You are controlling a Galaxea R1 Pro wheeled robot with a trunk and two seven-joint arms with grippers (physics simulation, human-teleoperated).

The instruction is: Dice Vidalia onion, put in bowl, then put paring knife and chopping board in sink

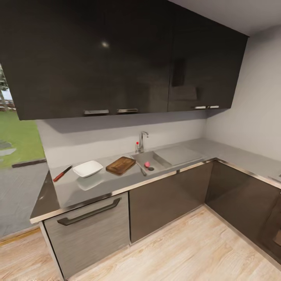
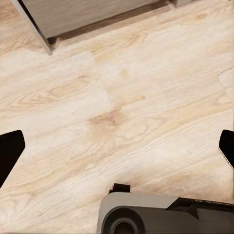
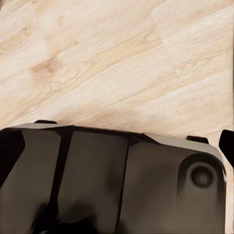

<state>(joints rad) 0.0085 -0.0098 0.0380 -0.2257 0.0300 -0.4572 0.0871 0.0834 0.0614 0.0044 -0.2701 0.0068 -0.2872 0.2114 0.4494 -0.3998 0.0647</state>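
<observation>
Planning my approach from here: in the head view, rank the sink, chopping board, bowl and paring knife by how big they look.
1. The sink, drainboard included, looks largest.
2. The chopping board and the bowl look nearly alike, so I won't rank them.
3. The paring knife looks smallest, a thin sliver.

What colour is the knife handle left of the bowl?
Red, on the paring knife, seen best in the head view.

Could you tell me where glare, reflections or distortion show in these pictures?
Head view: a bright glare spot on the upper cabinets, the bowl mirrored in the countertop, and wide-angle bending of straight edges. Wrist views: evenly lit wood floor, slightly soft.
</observation>
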